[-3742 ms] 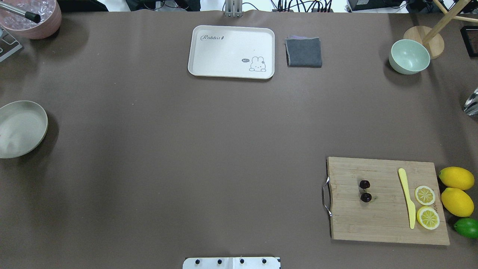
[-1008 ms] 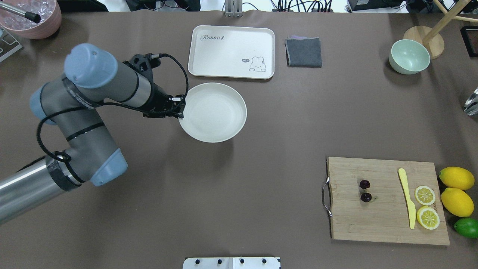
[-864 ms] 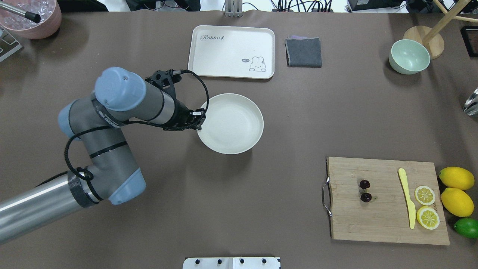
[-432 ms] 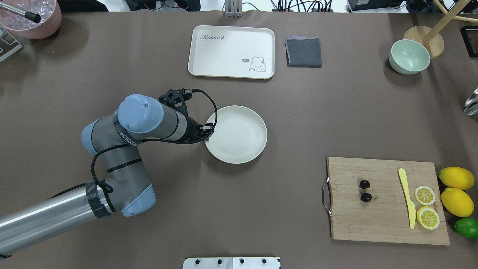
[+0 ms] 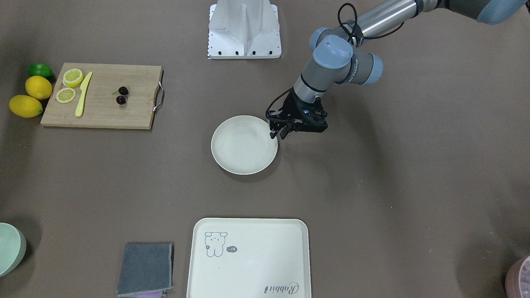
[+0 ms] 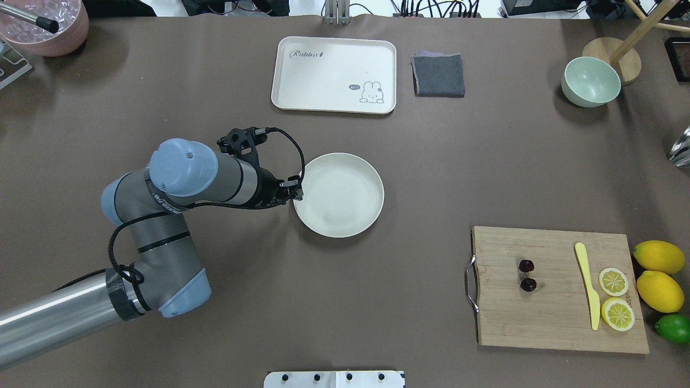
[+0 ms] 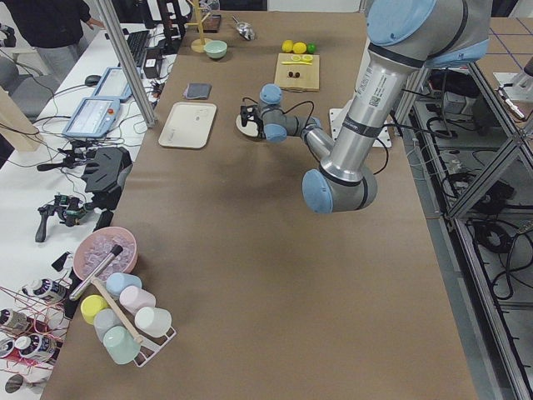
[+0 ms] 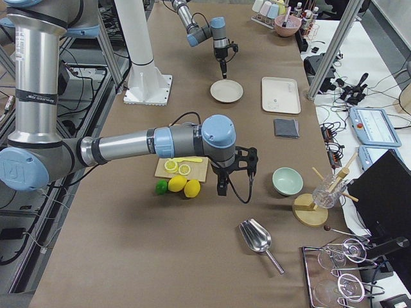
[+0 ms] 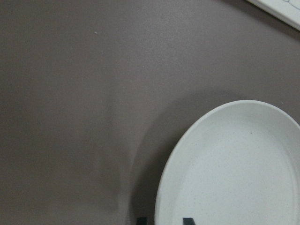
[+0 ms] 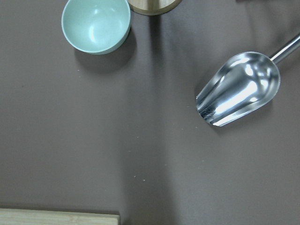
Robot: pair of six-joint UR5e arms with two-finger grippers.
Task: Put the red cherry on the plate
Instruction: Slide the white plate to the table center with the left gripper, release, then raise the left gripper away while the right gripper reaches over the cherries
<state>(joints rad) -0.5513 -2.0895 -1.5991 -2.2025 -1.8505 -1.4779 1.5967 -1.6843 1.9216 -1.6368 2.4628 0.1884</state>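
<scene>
The red cherry [image 6: 528, 284] pair lies on the wooden cutting board [image 6: 555, 318], dark and glossy, also seen in the front view as the cherry [image 5: 121, 99]. The round cream plate [image 6: 345, 199] rests flat on the table's middle, far left of the board. My left gripper [image 6: 295, 192] hovers at the plate's left rim, open, and its fingertips [image 9: 142, 220] straddle the plate [image 9: 234, 168] rim without clamping it. My right gripper [image 8: 221, 190] hangs beyond the lemons, near the board's far end. It is open.
A rabbit tray [image 6: 334, 74] and a grey cloth [image 6: 439, 75] lie at the back. A pale green bowl [image 6: 591, 82] and a metal scoop [image 10: 239, 89] are at the right. A yellow knife [image 6: 587, 283], lemon slices [image 6: 613, 281], lemons [image 6: 659, 257] and a lime [image 6: 674, 327] crowd the board's right side.
The left arm carried the plate from the table's left edge to the middle and set it down. In the last half second the arm drew back slightly left while the plate stayed put.
</scene>
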